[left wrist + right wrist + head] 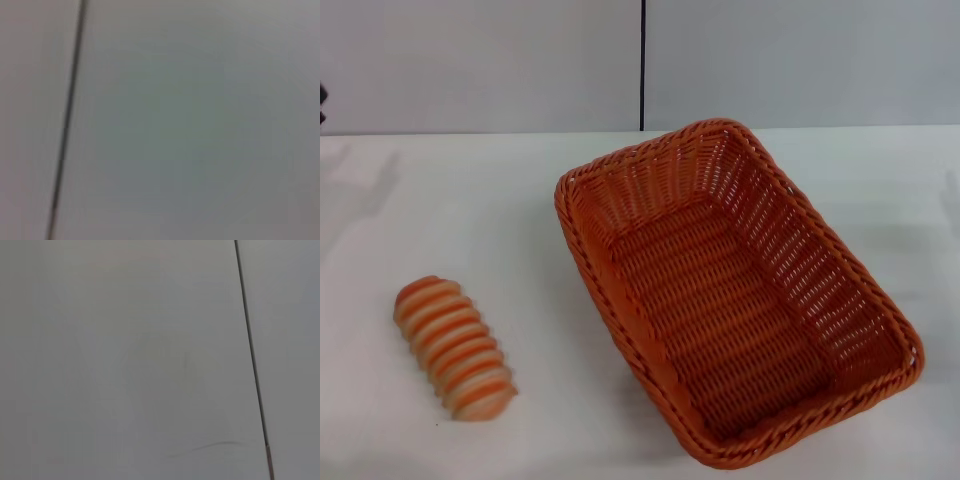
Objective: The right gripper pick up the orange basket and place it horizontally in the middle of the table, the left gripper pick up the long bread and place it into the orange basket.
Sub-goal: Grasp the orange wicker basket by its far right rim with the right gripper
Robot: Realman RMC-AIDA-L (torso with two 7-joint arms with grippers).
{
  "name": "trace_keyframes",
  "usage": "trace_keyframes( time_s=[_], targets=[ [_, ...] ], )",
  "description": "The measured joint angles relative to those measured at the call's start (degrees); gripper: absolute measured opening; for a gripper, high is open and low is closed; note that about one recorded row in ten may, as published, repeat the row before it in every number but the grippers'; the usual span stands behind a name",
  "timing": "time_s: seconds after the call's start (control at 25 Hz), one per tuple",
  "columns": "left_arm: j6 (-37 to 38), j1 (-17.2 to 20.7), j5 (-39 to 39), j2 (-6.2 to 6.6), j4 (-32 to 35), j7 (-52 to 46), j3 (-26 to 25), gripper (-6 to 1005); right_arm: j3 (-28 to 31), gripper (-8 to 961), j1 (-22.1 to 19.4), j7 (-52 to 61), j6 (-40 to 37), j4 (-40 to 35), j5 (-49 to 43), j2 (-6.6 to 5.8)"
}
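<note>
Orange basket (740, 290) askew on table (440, 200), long bread (454, 347) well apart

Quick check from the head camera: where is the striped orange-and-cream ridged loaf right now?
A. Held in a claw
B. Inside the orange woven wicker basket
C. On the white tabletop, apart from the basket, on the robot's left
C: the striped orange-and-cream ridged loaf lies on the white tabletop, clear of the empty orange woven wicker basket; no claw shows.

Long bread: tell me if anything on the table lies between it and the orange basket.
Nothing visible does. The long bread lies on the table at the robot's left, apart from the orange basket, with only bare tabletop between them. The basket is empty. Neither gripper is in view.
</note>
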Motion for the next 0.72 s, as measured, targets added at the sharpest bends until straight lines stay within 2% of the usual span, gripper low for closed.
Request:
trace_keyframes(
  time_s=[0.04, 0.08, 0.12, 0.32, 0.4, 0.52, 0.56, 0.64, 0.72],
  targets=[
    [0.0, 0.0, 0.0, 0.0, 0.0, 0.0, 0.0, 690, 0.0, 730, -0.03, 0.0, -0.01, -0.04, 0.0, -0.01],
    [-0.58, -0.3, 1.27, 0.0, 3.98, -4.73, 2.13, 690, 0.0, 730, -0.04, 0.0, 0.0, -0.06, 0.0, -0.02],
    [-1.85, -0.23, 2.04, 0.0, 10.86, -11.49, 6.92, 690, 0.0, 730, -0.04, -0.05, 0.0, -0.06, 0.0, -0.04],
    [-2.41, 0.23, 2.09, -0.01, 16.61, -16.24, 10.76, 690, 0.0, 730, -0.04, -0.13, -0.12, -0.09, 0.0, -0.07],
    [-2.8, 0.93, 2.75, -0.02, 22.73, -21.64, 14.95, 690, 0.0, 730, 0.0, -0.12, -0.33, -0.14, 0.0, -0.13],
    [-2.8, 0.93, 2.75, -0.02, 22.73, -21.64, 14.95, 690, -0.04, 730, 0.06, 0.08, -1.01, -0.26, -0.19, -0.2],
    [-3.12, 1.35, 3.73, -0.02, 25.46, -23.51, 16.6, 690, -0.21, 730, 0.07, 0.1, -1.31, -0.46, -0.29, -0.22],
    [-3.12, 1.35, 3.73, -0.02, 25.46, -23.51, 16.6, 690, -0.52, 730, 0.08, 0.1, -1.86, -0.84, -0.4, -0.3],
    [-5.91, 2.18, 4.19, -0.34, 27.5, -25.34, 18.02, 690, -0.68, 730, 0.09, 0.24, -2.63, -1.08, -0.68, -0.45]
  ],
)
